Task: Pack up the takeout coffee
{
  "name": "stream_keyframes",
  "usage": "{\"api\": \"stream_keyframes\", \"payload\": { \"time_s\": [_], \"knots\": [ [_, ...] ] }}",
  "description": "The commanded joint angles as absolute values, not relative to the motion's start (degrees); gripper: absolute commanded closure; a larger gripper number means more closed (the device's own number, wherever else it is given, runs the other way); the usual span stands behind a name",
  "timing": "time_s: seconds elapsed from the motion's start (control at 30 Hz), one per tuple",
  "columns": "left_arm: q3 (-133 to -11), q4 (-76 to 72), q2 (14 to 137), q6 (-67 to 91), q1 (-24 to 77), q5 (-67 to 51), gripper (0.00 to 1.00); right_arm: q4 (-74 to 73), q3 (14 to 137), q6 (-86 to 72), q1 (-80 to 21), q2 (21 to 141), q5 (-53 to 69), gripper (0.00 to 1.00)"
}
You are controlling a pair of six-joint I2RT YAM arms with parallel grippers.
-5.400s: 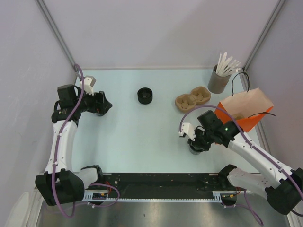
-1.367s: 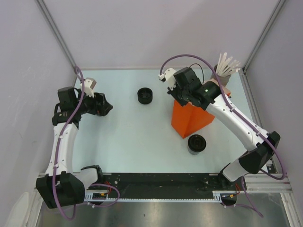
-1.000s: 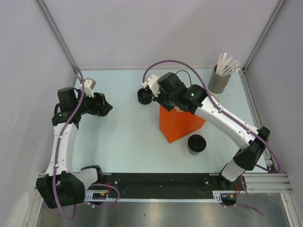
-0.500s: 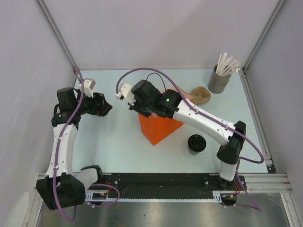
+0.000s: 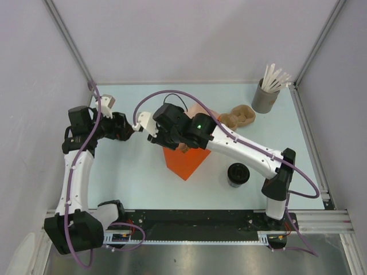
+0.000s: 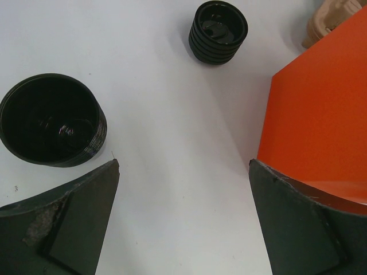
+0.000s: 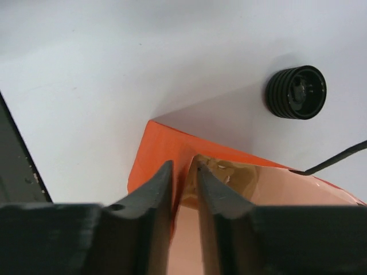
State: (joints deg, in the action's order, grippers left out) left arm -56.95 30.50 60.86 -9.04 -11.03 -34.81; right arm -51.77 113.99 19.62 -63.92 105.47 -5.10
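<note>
Right pincer (image 7: 183, 167) slightly parted astride rim of orange bag (image 5: 184, 164); left pincer (image 6: 183, 167) spread wide.

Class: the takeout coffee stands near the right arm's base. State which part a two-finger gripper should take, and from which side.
Probably its round side wall, near the top, coming straight down from above: the takeout coffee stands upright, clear of the orange bag, so fingers can straddle it.

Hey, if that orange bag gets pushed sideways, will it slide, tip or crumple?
Probably light and floppy: the orange bag looks like thin paper, its rim bowed. It stands tall, so a high push may tip it; a low one likely slides it.
</note>
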Motion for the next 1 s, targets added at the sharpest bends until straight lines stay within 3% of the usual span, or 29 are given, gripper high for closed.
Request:
{"api": "stream_keyframes", "payload": {
  "time_s": [0.0, 0.17, 0.27, 0.53, 0.73, 0.97],
  "knots": [
    [-56.7, 28.5, 59.3, -8.8, -11.8, -36.5, 0.00, -54.7, 118.6, 22.7, -64.0, 100.6, 1.5, 0.60],
    [-56.7, 28.4, 59.5, -8.7, -11.8, -36.5, 0.00, -57.8, 119.0, 27.1, -63.4, 94.0, 5.9, 0.33],
    [-56.7, 28.5, 59.7, -8.8, -12.0, -36.4, 0.00, -60.5, 119.4, 29.9, -61.4, 90.3, 9.1, 0.28],
    [-56.7, 28.4, 59.7, -8.8, -12.0, -36.3, 0.00, -68.4, 109.7, 38.5, -48.7, 71.3, 19.9, 0.29],
    [-56.4, 27.9, 59.3, -8.6, -12.1, -36.5, 0.00, -68.4, 86.8, 43.4, -38.2, 59.4, 20.7, 0.33],
    [-56.3, 27.9, 60.2, -8.5, -12.2, -36.9, 0.00, -70.5, 72.6, 44.6, -32.7, 58.9, 24.1, 0.41]
  ]
}}
